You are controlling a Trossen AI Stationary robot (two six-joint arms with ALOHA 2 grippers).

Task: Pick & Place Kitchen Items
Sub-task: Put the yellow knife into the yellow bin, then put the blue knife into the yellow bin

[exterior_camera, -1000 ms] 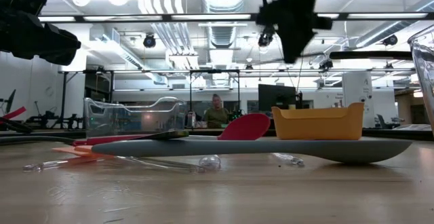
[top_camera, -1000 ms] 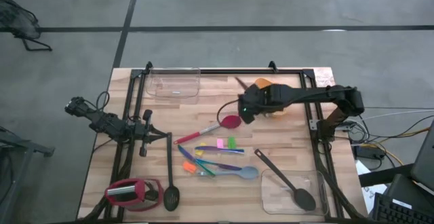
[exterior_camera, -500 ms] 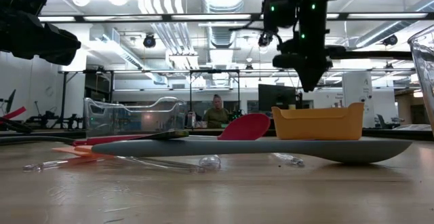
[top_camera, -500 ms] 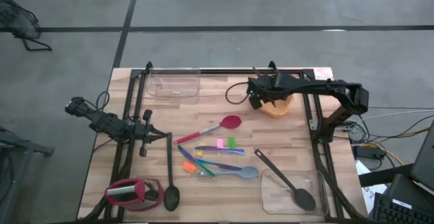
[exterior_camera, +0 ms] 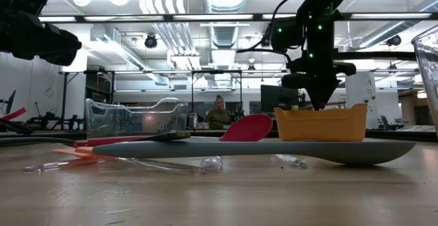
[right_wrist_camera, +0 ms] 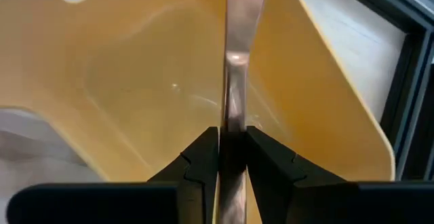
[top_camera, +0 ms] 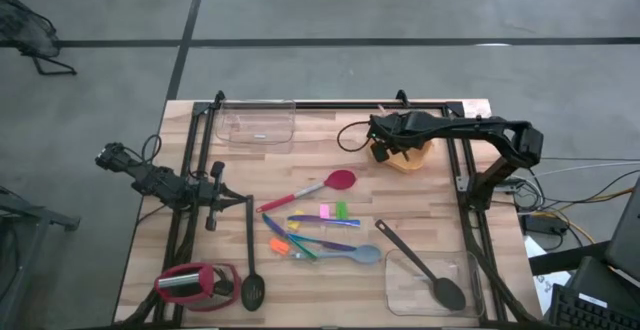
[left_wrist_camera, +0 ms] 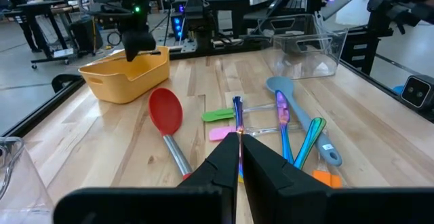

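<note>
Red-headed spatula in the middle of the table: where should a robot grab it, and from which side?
I'd take the red-headed spatula by its thin handle, about midway, coming straight down from above. It lies flat on the table, bare wood either side of the handle, so the end effector's fingers can straddle it; the broad head offers less to pinch.

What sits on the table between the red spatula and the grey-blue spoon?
In the high view, small pink and green pieces and thin coloured sticks lie between the red spatula and the grey-blue spoon.

The spatula (top_camera: 312, 188) lies between the rear tub (top_camera: 409, 157) and the sticks (top_camera: 322, 221).
</note>
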